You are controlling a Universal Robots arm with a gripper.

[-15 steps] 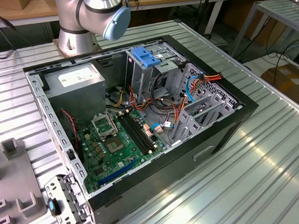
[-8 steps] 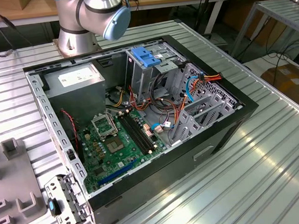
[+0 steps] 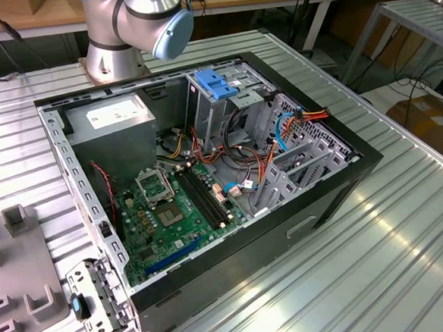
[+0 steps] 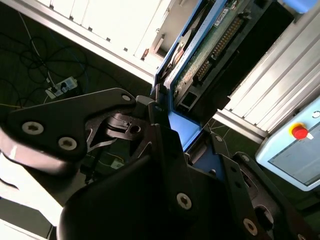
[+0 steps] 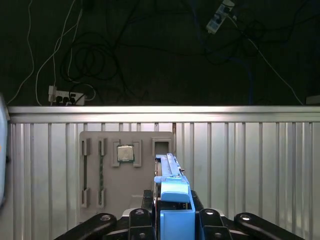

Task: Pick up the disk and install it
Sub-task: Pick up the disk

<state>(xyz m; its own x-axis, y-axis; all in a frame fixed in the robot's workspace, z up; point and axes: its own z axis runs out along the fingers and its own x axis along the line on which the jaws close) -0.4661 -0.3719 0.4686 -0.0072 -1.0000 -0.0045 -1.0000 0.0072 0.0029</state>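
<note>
My gripper (image 4: 172,127) is shut on the disk (image 4: 210,47), held edge-on between the black fingers. In the second wrist view the disk's green circuit-board underside, its connector row and a blue side rail (image 4: 182,130) show. In the first wrist view the disk (image 5: 170,172) stands up from the gripper (image 5: 175,217) as a thin edge with the blue rail along it, high above the ribbed metal table (image 5: 240,165). In the exterior view, the open computer case (image 3: 338,196) lies on the table, with a tall metal drive cage with a blue cap (image 3: 217,86) at its far side.
Inside the case are a grey power-supply box (image 3: 116,120), a green motherboard (image 3: 175,215) and bundled cables (image 3: 280,131). A grey fixture plate (image 5: 125,195) with a processor chip (image 5: 125,153) lies on the table below the gripper. The arm's base (image 3: 136,27) stands behind the case.
</note>
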